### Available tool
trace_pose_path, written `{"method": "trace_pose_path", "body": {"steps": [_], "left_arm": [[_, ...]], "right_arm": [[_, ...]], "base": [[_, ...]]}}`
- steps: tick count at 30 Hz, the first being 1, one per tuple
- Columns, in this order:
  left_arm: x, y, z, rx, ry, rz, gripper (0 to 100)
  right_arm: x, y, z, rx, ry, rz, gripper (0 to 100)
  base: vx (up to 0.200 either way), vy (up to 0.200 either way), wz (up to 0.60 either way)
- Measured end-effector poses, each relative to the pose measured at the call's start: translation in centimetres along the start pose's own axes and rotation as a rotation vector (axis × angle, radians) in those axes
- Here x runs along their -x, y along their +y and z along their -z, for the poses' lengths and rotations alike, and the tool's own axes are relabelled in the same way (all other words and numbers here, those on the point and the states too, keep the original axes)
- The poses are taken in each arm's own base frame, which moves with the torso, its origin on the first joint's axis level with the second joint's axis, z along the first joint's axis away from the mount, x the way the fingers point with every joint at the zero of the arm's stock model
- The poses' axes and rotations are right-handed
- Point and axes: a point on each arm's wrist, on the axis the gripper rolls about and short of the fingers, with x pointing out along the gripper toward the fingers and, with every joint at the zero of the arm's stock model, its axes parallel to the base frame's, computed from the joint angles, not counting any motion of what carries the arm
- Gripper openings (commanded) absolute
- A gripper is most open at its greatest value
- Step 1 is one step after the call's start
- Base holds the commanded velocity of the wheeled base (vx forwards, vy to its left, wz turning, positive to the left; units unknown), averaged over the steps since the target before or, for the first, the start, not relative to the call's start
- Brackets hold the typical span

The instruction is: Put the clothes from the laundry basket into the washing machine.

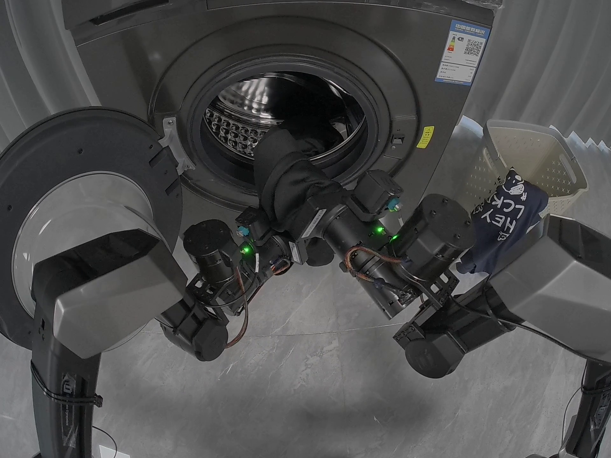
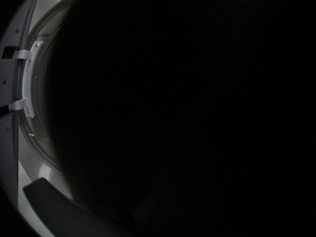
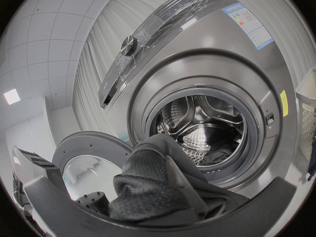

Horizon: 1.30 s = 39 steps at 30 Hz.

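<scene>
Black cloth [image 1: 289, 179], soft and light, sags over washer's [image 1: 407, 84] lower rim; pinch a bunched fold. Left claw [image 1: 270, 236], right claw [image 1: 313, 221] smothered: right grips, left's grip untellable.

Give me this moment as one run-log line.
black garment at washer mouth | door open | navy shirt over basket rim

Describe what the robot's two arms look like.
The left arm and right arm are chains of black cylindrical joints with boxy matte grey shells at the upper links, exposed copper-coloured coiled cables and small green indicator lights.
</scene>
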Motion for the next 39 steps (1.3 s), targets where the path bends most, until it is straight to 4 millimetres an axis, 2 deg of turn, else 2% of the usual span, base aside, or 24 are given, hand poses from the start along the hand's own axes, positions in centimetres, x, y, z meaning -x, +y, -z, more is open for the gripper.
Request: {"method": "trace_pose_path", "body": {"steps": [5,11,15,19,25,37,38,39], "left_arm": [[-0.3,0.3,-0.2,0.010,-0.017,-0.024,0],[0.0,1.2,-1.2,0.022,-0.034,-0.063,0],[0.8,1.5,-2.9,0.030,-0.043,-0.073,0],[1.7,1.3,-4.6,0.034,-0.055,-0.072,0],[2.3,1.0,-6.4,0.038,-0.082,-0.067,0],[3.1,0.4,-7.9,0.041,-0.097,-0.057,0],[3.2,0.3,-7.9,0.042,-0.097,-0.055,0],[3.2,0.2,-8.0,0.043,-0.098,-0.053,0]], "right_arm": [[0.2,-0.3,0.0,-0.001,0.007,0.008,0],[0.1,-2.6,-0.7,0.021,-0.005,0.057,0],[0.1,-4.3,-0.9,0.039,-0.007,0.095,0],[0.5,-5.5,-0.3,0.052,0.016,0.121,0],[0.8,-6.2,0.9,0.063,0.050,0.136,0],[0.9,-6.0,1.5,0.069,0.067,0.129,0],[0.9,-6.0,1.6,0.068,0.069,0.128,100],[1.0,-5.8,1.6,0.067,0.071,0.126,100]], "base": [[0.000,0.000,0.00],[0.000,0.000,0.00],[0.000,0.000,0.00],[0.000,0.000,0.00],[0.000,0.000,0.00],[0.000,0.000,0.00],[0.000,0.000,0.00],[0.000,0.000,0.00]]}}
